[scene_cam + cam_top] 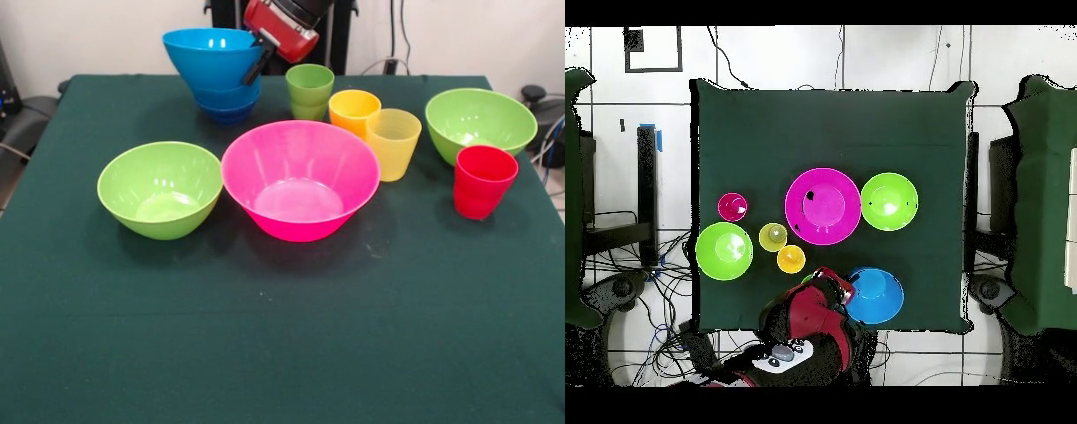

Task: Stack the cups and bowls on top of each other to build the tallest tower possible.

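Gripper at the rim of the tower of nested blue plastic bowls (217,72), at the far side of the green-clothed table (282,353).

The red and black gripper (258,64) meets the right-hand rim of the tower's top, widest bright blue bowl (212,55); whether it is spread or closed on that rim cannot be told. The top bowl is tipped to one side, mouth up, axis tilted, smaller blue bowls beneath. Judged from here, the step calls for keeping any motion at the rim straight and vertical, since a sideways pull could tip the stack. Unstacked nearby: large glossy pink bowl (300,179), two lime green bowls (160,188) (479,122), and green (309,91), orange (353,109), pale yellow (393,142) and red (482,181) ribbed cups.
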Motion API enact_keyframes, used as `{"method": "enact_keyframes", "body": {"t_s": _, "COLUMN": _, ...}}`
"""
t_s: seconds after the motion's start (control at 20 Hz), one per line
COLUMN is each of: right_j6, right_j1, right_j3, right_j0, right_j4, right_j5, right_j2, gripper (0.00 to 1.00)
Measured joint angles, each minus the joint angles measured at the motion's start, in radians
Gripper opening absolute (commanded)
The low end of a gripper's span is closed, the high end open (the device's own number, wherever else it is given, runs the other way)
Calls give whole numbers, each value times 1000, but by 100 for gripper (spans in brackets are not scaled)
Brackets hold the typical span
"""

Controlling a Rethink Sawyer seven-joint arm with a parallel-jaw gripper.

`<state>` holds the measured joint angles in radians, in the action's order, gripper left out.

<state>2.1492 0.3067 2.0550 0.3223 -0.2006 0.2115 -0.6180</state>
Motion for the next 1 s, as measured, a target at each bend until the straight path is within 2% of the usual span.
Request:
{"method": "enact_keyframes", "body": {"t_s": 0.3, "right_j6": 0, "right_j1": 22, "right_j3": 0, "right_j0": -43, "right_j4": 1, "right_j5": 0, "right_j2": 7, "gripper": 0}}
{"method": "enact_keyframes", "body": {"t_s": 0.6, "right_j6": 0, "right_j1": 74, "right_j3": 0, "right_j0": -156, "right_j4": 21, "right_j5": 0, "right_j2": 65, "gripper": 0}}
{"method": "enact_keyframes", "body": {"t_s": 0.75, "right_j6": 0, "right_j1": 90, "right_j3": 0, "right_j0": -188, "right_j4": 30, "right_j5": 0, "right_j2": 89, "gripper": 0}}
{"method": "enact_keyframes", "body": {"t_s": 1.0, "right_j6": 0, "right_j1": 107, "right_j3": 0, "right_j0": -212, "right_j4": 38, "right_j5": 0, "right_j2": 115, "gripper": 0}}
